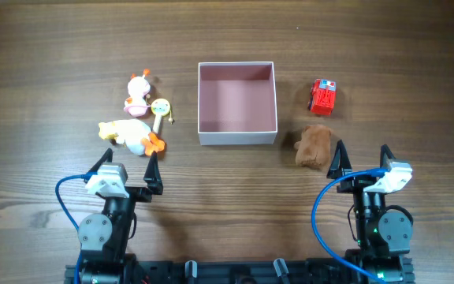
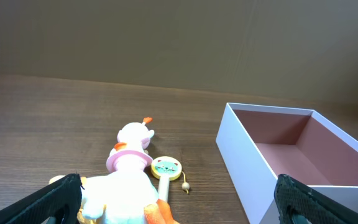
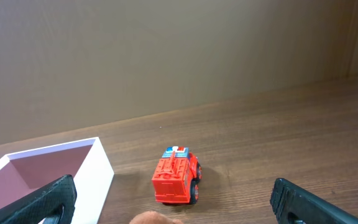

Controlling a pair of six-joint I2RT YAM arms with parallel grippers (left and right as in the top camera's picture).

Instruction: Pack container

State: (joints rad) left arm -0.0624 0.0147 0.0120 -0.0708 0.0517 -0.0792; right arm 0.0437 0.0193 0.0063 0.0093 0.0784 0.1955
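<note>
White and yellow plush, a duck [image 1: 131, 136], is lying just ahead of the left tool [image 1: 130, 167], whose jaws are standing wide apart and gripping nothing. Judging by the bare pink floor of the box, nothing is packed yet, so a first pick is the step in hand. The duck is looking like the easiest start: it is soft, so the tool is probably best coming straight down over its body, not its orange feet. Beyond it, a white chick [image 1: 139, 95] with a pink collar and a small yellow rattle [image 1: 161, 108] are sitting close together, so any grasp there is risking a nudge to the neighbour.

The container [image 1: 237, 137] is resting open side up in the middle, between the two toy groups and touching none of them. Its thin walls are calling for a release from above.

To its right, a brown plush [image 1: 314, 146] is lying just in front of the right tool [image 1: 362, 162], which is likewise gaping and empty. A red fire truck [image 1: 322, 95] is standing farther back and may be inclined to roll.

The surface [image 1: 46, 63] is showing dark wood grain. Behind it, a plain tan wall [image 3: 166, 56] is filling both wrist views.
</note>
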